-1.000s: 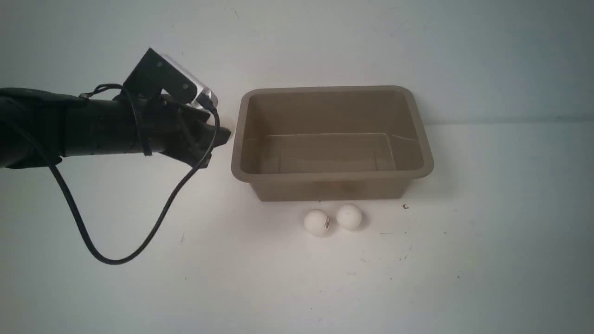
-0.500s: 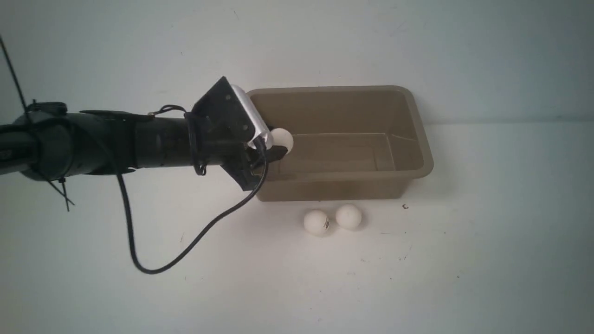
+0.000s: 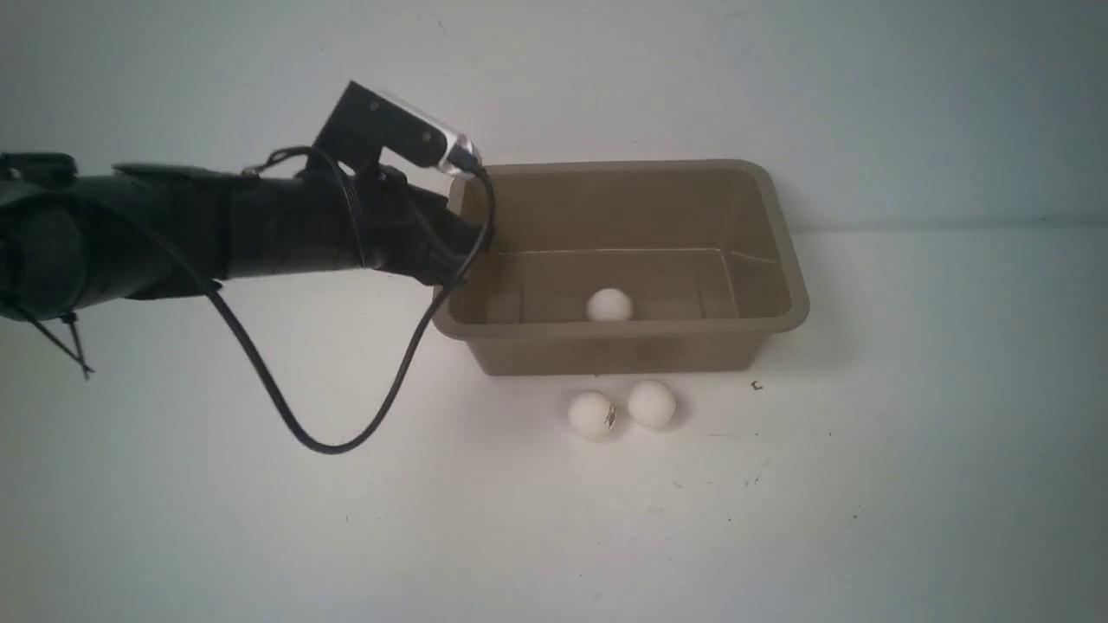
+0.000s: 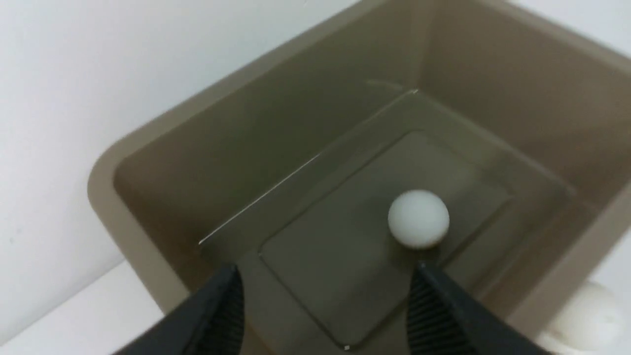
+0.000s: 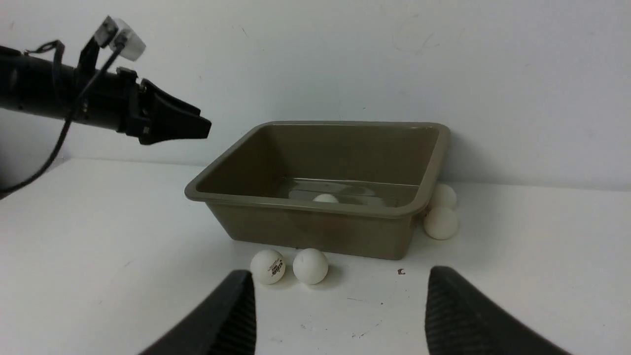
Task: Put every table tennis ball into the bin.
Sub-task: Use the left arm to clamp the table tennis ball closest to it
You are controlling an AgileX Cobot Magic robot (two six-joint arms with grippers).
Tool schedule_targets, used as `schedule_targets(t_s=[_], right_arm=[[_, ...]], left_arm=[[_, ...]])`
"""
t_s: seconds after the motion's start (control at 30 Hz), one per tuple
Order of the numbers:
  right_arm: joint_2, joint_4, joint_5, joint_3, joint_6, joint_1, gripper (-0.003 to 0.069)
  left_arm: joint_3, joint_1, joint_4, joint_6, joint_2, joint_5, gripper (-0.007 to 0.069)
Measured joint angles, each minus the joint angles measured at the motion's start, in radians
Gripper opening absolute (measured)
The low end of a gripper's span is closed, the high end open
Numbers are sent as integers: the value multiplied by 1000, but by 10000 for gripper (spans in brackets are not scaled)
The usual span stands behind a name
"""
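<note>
We just dropped a ball into the bin. Left gripper jaws apart, empty. Right gripper apart too. Four balls left outside.

I take this for a robot test cell in a lab, not a home or a shop. My feeds show a plain white bench meeting a blank white wall, with small dark scuffs and specks on the bench. A black arm reaches in from my left. It carries a camera block on a bracket, and a loose black cable loops down from it. The props on the bench are a plain plastic bin and some white balls, which look like trial pieces rather than household clutter.
</note>
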Motion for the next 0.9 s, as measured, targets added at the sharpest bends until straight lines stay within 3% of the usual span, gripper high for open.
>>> schedule_targets(t_s=[0.03, 0.2, 0.43, 0.6, 0.9], right_arm=[[0, 0, 0, 0, 0, 0, 423], [0, -1, 0, 0, -8, 0, 423], [0, -1, 0, 0, -73, 0, 423], [0, -1, 0, 0, -82, 0, 423], [0, -1, 0, 0, -82, 0, 422]], left_arm=[[0, 0, 12, -21, -5, 2, 405], [0, 0, 384, -385, -144, 109, 405], [0, 0, 694, -762, -214, 299, 405], [0, -34, 795, -859, -214, 435, 405], [0, -230, 915, -973, -174, 389, 405]])
